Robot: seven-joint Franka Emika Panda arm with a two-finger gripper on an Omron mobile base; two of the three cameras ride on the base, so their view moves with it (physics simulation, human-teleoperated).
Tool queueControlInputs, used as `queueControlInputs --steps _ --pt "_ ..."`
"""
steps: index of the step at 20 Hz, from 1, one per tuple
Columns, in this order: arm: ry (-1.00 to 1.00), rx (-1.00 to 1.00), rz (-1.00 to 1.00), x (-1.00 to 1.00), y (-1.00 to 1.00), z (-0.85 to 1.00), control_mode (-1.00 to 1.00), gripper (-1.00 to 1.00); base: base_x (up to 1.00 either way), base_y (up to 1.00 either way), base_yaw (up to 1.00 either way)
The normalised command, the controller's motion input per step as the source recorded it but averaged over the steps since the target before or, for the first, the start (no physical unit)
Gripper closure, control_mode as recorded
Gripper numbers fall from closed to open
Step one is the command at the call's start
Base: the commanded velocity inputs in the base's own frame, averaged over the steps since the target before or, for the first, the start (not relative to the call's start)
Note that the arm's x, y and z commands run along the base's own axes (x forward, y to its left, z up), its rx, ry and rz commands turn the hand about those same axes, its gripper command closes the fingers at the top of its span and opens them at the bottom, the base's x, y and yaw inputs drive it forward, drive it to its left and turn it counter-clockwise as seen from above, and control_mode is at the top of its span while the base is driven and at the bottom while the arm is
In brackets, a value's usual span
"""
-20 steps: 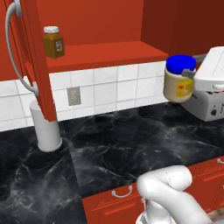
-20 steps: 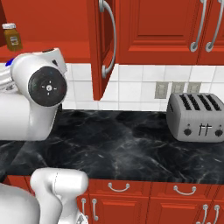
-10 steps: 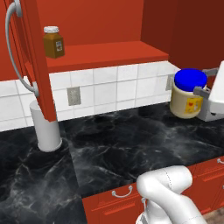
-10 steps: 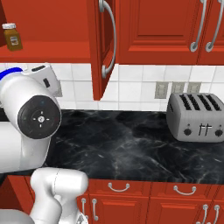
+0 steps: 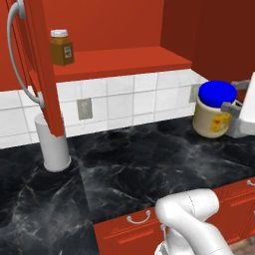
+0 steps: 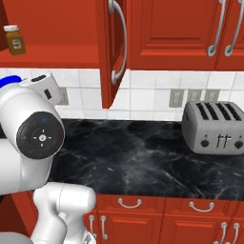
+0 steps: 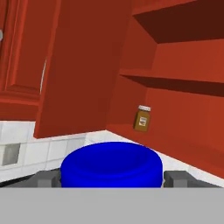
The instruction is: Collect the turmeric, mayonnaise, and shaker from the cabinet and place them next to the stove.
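Observation:
The mayonnaise (image 5: 213,113), a squat cream jar with a blue lid, hangs above the counter at the right, and my gripper (image 5: 231,96) is shut on it from the right side. In the hand view the blue lid (image 7: 111,164) sits between my two fingertips (image 7: 46,178). The turmeric (image 5: 61,47) stands on the red shelf of the open cabinet (image 5: 124,60), far left of the gripper; the turmeric (image 7: 142,118) also shows beyond the lid, and again at the far upper left (image 6: 14,39). The shaker and the stove are out of view.
The open cabinet door (image 5: 42,69) with its curved handle (image 5: 15,55) juts out at the left. A white paper-towel cylinder (image 5: 54,147) stands below it on the black marble counter (image 5: 139,169). A toaster (image 6: 214,126) sits at the right. My arm (image 6: 33,138) blocks the left of the right base view.
The gripper has carried the mayonnaise down and slightly right, away from the shelf and toward the counter. The turmeric has stayed on the shelf.

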Motion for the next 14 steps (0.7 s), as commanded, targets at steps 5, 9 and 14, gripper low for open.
queueControlInputs --steps 5,9,14 --pt "0.0 0.0 0.0 0.0 0.0 0.0 1.0 1.0 -0.57 -0.25 0.26" --pt "0.0 0.0 0.0 0.0 0.0 0.0 1.0 1.0 -0.39 -0.33 0.35" --pt "0.0 0.0 0.0 0.0 0.0 0.0 1.0 1.0 -0.29 -0.37 0.38"
